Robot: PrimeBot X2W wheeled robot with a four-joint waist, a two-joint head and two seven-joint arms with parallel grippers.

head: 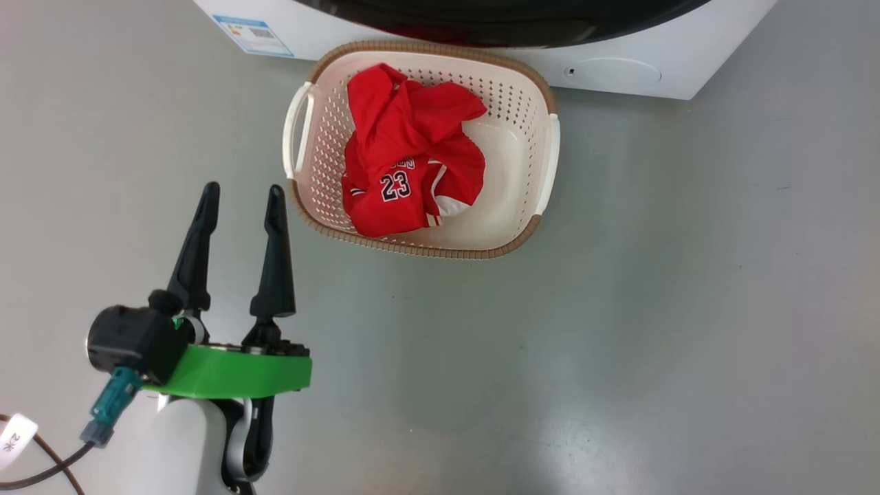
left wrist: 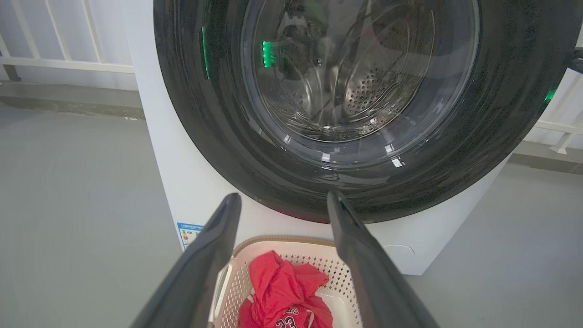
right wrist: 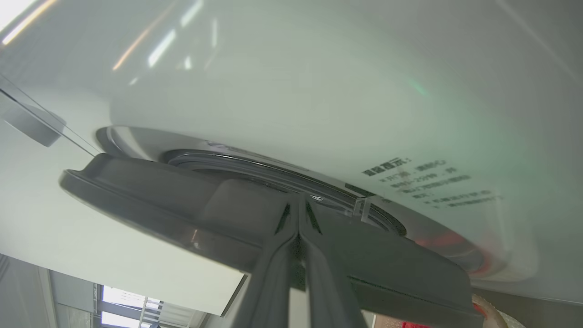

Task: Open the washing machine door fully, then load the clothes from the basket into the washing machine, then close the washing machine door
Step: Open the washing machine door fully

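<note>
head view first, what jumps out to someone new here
The bright red clothes heaped in the cream basket on the grey floor. Behind it, the washing machine door, a wide glossy black ring around glass. The left gripper hangs beside the basket, jaws open.

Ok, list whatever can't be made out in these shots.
Head view: washing machine top cut off by the edge.
Head view: blue label print too small.
Head view: garment count; the red jersey folds hide what lies beneath in the basket.
Right wrist view: printed text blurred.
Right wrist view: right claw tips' contact with the washing machine door unclear.
</note>
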